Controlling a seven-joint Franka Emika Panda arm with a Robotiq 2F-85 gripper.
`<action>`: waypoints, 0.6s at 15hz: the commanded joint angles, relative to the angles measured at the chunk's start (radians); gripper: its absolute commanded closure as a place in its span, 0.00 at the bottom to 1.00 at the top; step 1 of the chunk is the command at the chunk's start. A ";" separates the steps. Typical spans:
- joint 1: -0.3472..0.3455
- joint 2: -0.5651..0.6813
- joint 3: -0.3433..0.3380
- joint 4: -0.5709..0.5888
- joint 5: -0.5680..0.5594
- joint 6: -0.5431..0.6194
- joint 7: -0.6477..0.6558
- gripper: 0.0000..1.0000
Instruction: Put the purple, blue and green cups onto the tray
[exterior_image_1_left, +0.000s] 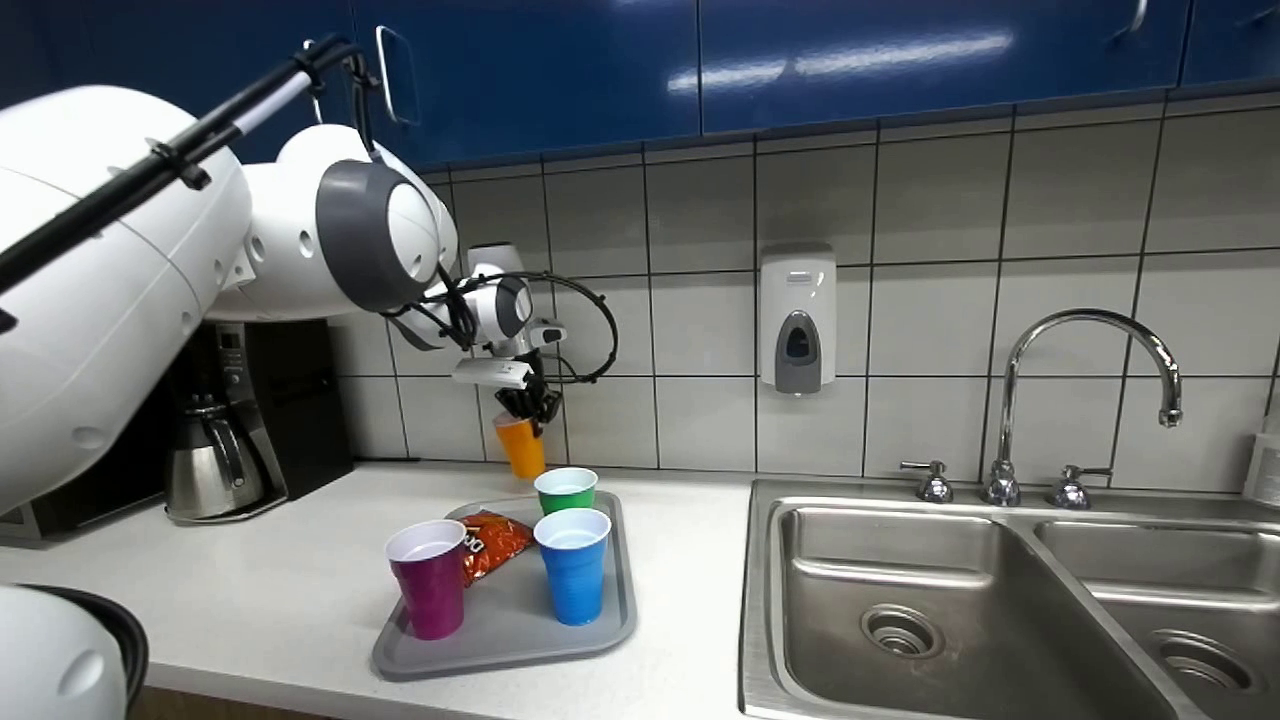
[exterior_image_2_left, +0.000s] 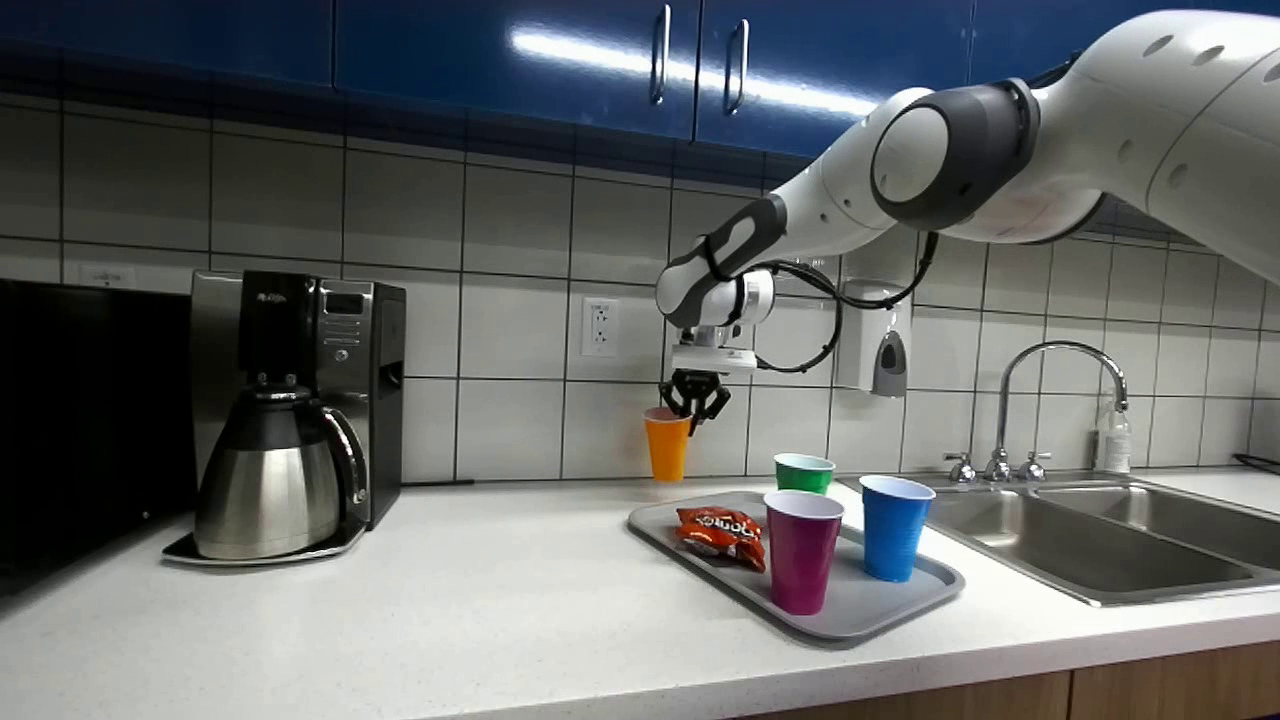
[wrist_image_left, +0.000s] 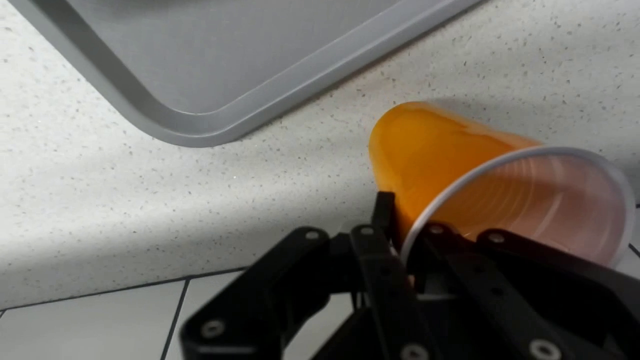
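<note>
On the grey tray (exterior_image_1_left: 530, 645) the purple cup (exterior_image_1_left: 434, 595) stands upright at the front, with the blue cup (exterior_image_1_left: 575, 580) upright across from it. Further back is the green cup (exterior_image_1_left: 566, 495), upright; nearer cups hide its base, but it appears to rest on the tray. In both exterior views my gripper (exterior_image_2_left: 692, 412) is behind the tray, near the tiled wall. It is shut on the rim and side wall of an orange cup (wrist_image_left: 425, 145), one finger outside and one inside. The orange cup leans; I cannot tell whether its base touches the counter.
A red snack bag (exterior_image_2_left: 722, 535) lies on the tray between the cups. The steel sink (exterior_image_1_left: 757, 600) and its faucet (exterior_image_1_left: 1008, 400) are beside the tray. A coffee maker (exterior_image_2_left: 385, 400) stands at the opposite side. Tiled wall and soap dispenser (exterior_image_1_left: 797, 300) bound the back.
</note>
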 joint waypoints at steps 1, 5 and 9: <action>-0.019 -0.067 0.021 -0.068 0.018 -0.016 -0.058 0.99; -0.029 -0.115 0.026 -0.139 0.018 -0.006 -0.099 0.99; -0.036 -0.158 0.026 -0.205 0.015 -0.003 -0.133 0.99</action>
